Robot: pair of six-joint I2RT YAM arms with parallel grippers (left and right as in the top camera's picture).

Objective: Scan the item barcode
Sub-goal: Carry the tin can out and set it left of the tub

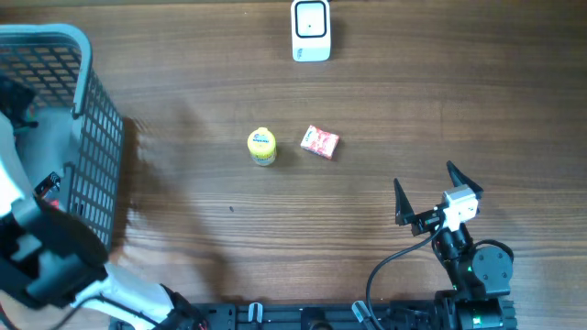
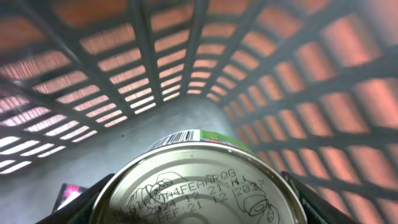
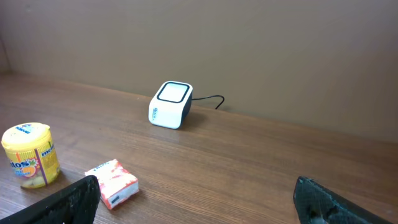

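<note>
I count one grey mesh basket (image 1: pixel 92 119), and inside it one can (image 2: pixel 199 186) with one barcode (image 2: pixel 180 135) showing on its label. On the table (image 1: pixel 183 73) I count three things, one of each kind: one yellow tub (image 1: pixel 262 146), one red-and-white packet (image 1: pixel 320 141) and one white scanner (image 1: pixel 311 30) with one black cable (image 3: pixel 208 99). There are two grippers, the left gripper (image 2: pixel 202 198) and the right gripper (image 1: pixel 423 174), each with two fingers. Beside the can there's one pink item I can't identify.

Can (image 2: pixel 202 186) half out of view below, lid stamp blurry; basket (image 1: pixel 87 137) cropped at overhead's edge.
</note>
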